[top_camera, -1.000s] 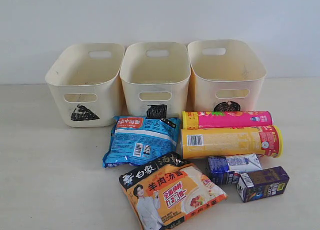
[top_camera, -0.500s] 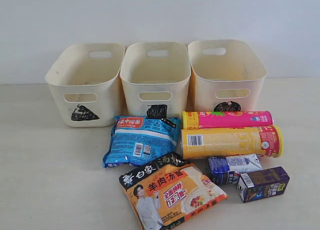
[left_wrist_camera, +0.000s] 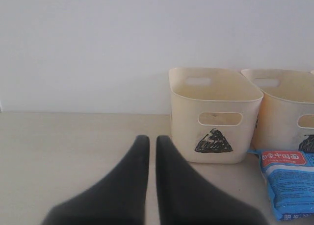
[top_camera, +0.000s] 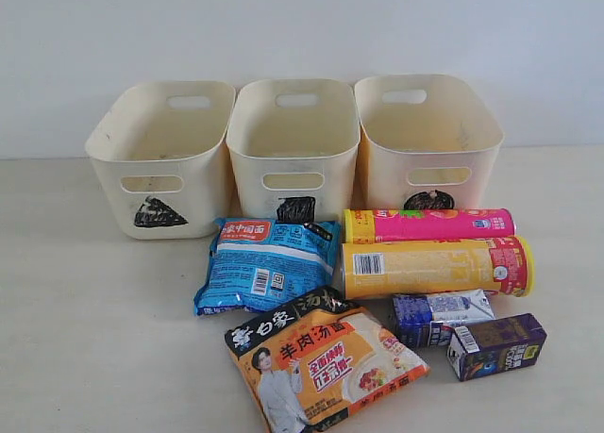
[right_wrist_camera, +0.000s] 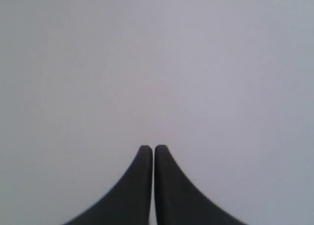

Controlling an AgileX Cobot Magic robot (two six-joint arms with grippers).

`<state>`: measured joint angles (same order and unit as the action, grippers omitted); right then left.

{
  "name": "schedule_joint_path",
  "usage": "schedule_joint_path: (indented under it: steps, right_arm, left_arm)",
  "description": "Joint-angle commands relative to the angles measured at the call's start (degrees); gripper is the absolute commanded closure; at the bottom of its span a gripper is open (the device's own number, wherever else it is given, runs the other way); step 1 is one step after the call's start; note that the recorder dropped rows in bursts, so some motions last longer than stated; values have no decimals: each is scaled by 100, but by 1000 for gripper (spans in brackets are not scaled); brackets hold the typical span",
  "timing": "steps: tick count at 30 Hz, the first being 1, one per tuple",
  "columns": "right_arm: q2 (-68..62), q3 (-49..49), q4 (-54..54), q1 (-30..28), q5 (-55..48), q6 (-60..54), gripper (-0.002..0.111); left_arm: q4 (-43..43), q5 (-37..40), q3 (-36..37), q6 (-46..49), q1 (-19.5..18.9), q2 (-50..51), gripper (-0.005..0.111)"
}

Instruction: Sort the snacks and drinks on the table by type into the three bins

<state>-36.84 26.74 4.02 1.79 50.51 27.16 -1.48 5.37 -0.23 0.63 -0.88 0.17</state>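
On the table (top_camera: 85, 339), three bins (top_camera: 250, 192) line the exterior view's upper middle. Below them, right of centre, the yellow tube (top_camera: 434, 268) and pink tube (top_camera: 429, 224) lie with long axes left-right. The blue packet (top_camera: 264, 263), reading "中国面", sits centre-left, likely nearest the left gripper (left_wrist_camera: 151, 138). The blue-and-white carton (top_camera: 442, 317) and dark carton (top_camera: 495, 346) sit lower right. The left gripper and the right gripper (right_wrist_camera: 149, 147) are pinched closed, empty.

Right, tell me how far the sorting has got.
Done: nothing; the triangle bin, square bin and circle bin look empty. In hand: nothing; the left gripper and right gripper are shut and empty. Left: everything; the blue noodle packet, orange noodle packet, pink tube, yellow tube, blue-and-white carton and dark carton all lie on the table.
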Motion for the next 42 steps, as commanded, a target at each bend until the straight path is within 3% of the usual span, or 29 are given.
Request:
schedule_joint_path:
  steps: [1,4,12,16,22,29,36,42]
  right_arm:
    - [-1202,635,67,6,-223,-117,108]
    - [-1910,1048,277,6,-1239,-156,108]
    - [-3318,2622,1711,6,-5340,-550,108]
    - [-3761,3359,1745,149,-7300,-1628,108]
    - [-4273,4209,1707,513,-9404,-2457,108]
    - [-4393,4384,1513,1002,-10528,-4111,108]
    - [-4393,4384,207,1467,-11625,-6171,108]
    - [-4383,3620,-204,1824,-11656,-7407,108]
  left_arm:
    - [-68,-82,23,-12,-21,-17,102]
    - [-68,-82,23,-12,-21,-17,102]
    - [-68,-82,23,-12,-21,-17,102]
    - [-68,-82,23,-12,-21,-17,102]
    - [-68,-82,23,-12,-21,-17,102]
    - [-68,-82,23,-12,-21,-17,102]
    - [-68,-82,23,-12,-21,-17,102]
    - [-68,-82,23,-12,-21,-17,102]
